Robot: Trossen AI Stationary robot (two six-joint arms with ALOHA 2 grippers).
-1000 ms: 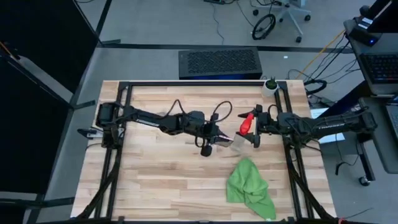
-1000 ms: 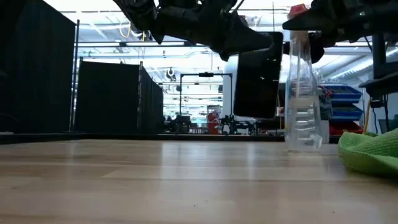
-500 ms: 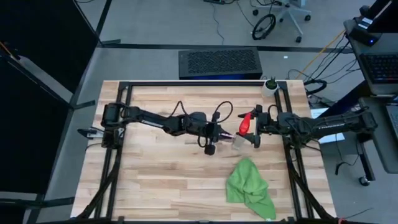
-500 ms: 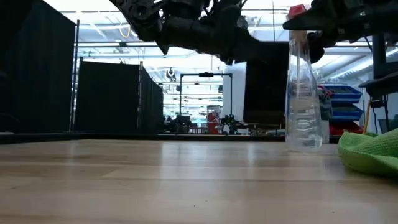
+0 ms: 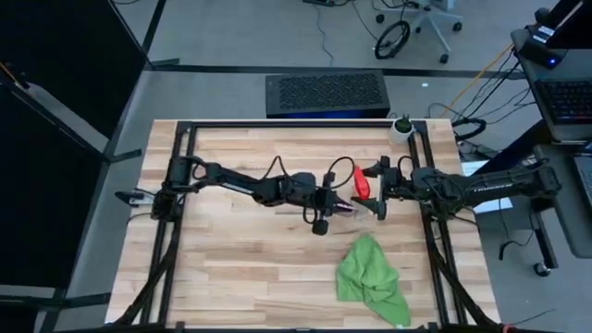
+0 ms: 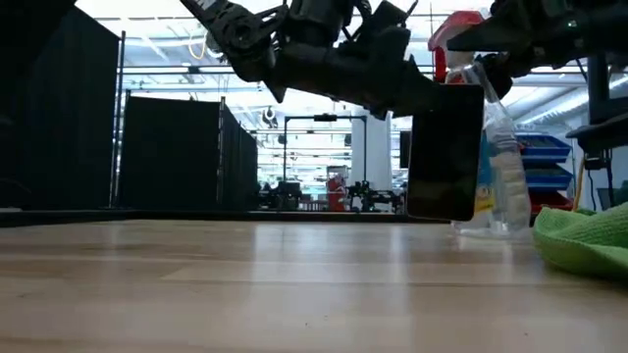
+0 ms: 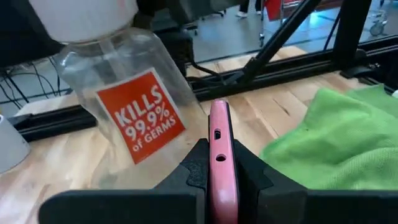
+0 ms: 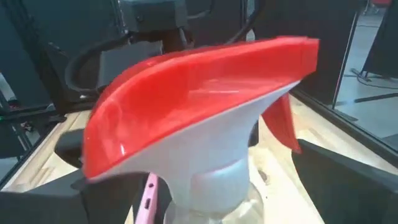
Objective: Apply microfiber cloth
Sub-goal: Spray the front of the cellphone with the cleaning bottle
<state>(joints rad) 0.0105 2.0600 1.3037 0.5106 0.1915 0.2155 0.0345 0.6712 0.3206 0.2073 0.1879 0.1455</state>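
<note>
Left hand (image 7: 219, 180) grips phone (image 7: 219, 149); microfiber cloth (image 5: 370, 277) lies untouched

light: bright, even overhead — shadows: soft | low view: backlit, arms silhouetted | wrist views: close parts blurred

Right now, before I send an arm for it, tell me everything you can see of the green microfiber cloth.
The microfiber cloth is bright green, soft and crumpled into a loose heap with folds, not spread flat. It lies on the wooden table toward the near right corner, on the right arm's side. Nothing touches it: both grippers are apart from it, busy near the table's middle. The low view shows only its edge.
</note>
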